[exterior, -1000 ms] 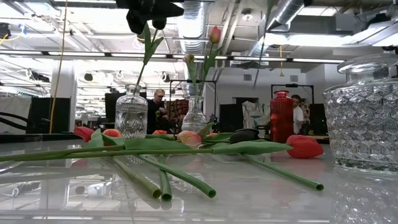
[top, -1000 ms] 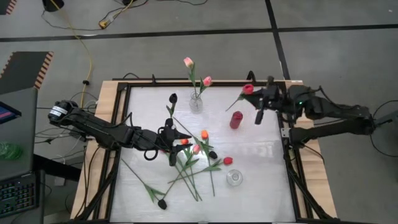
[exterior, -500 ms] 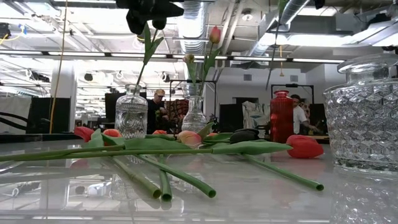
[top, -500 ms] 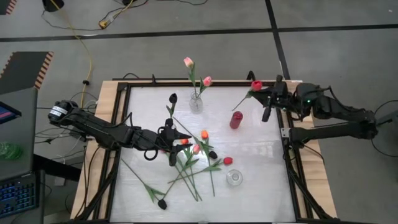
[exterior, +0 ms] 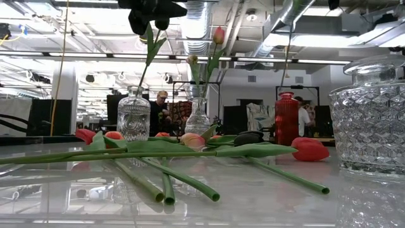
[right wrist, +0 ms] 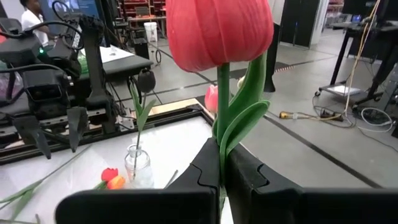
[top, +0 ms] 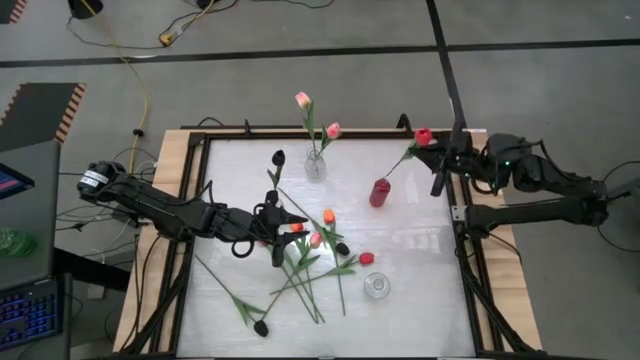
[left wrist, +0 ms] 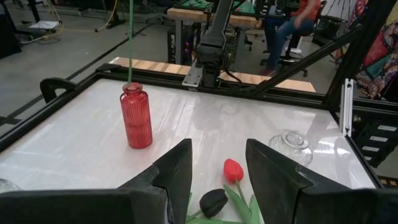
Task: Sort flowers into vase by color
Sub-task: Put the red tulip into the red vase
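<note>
My right gripper [top: 432,153] is raised over the table's far right part, shut on a red tulip [top: 423,136]. Its stem [left wrist: 130,37] runs down to the mouth of the red vase [top: 380,192]. My left gripper [top: 288,222] hovers open over a heap of tulips [top: 315,255] lying flat on the tabletop; a red head [left wrist: 232,170] and a black head [left wrist: 213,200] lie just past its fingers. Two pink tulips stand in a clear vase [top: 315,165]. A black tulip [exterior: 152,9] stands in another clear vase [exterior: 133,114]. My right gripper pinches the red tulip's stem [right wrist: 222,127] between its two fingers [right wrist: 205,168], a short way below the head, where a leaf [right wrist: 244,121] lies against the stem. The tulip is lifted, head up, and its long stem hangs down to the red vase's mouth [left wrist: 130,87].
An empty clear vase [top: 376,286] stands near the table's near side, right of the heap. A black tulip [top: 259,326] lies apart at the near left. A dark frame [top: 462,250] rims the table. People move in the room beyond.
My right gripper has carried the red tulip toward the table's right edge and slightly toward the far edge, staying shut on it. The stem's lower end has swung over to the red vase's mouth. The left arm and the heap have kept still.
</note>
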Controlling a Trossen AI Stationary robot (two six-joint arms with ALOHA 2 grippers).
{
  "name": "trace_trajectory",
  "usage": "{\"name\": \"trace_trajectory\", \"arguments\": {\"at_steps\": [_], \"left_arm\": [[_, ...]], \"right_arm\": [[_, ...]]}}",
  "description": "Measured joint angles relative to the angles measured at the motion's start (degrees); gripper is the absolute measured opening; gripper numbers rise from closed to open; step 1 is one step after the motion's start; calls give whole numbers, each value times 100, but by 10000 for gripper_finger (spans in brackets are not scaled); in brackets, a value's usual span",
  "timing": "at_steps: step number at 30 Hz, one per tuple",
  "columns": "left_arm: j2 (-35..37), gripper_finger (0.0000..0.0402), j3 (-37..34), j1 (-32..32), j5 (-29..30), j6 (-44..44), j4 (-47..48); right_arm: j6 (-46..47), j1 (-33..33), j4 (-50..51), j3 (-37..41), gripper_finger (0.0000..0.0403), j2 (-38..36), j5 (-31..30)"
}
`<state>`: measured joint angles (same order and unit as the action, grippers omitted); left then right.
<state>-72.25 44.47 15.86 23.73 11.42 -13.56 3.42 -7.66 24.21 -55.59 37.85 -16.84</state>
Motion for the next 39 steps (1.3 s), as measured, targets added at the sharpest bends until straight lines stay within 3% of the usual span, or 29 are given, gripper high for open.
{"name": "trace_trajectory", "arguments": {"at_steps": [26, 39], "left_arm": [[0, 138, 0, 2, -2, 149, 0], [0, 138, 0, 2, 0, 149, 2]], "right_arm": [[129, 0, 454, 0, 37, -99, 2], [109, 0, 344, 0, 51, 400, 4]]}}
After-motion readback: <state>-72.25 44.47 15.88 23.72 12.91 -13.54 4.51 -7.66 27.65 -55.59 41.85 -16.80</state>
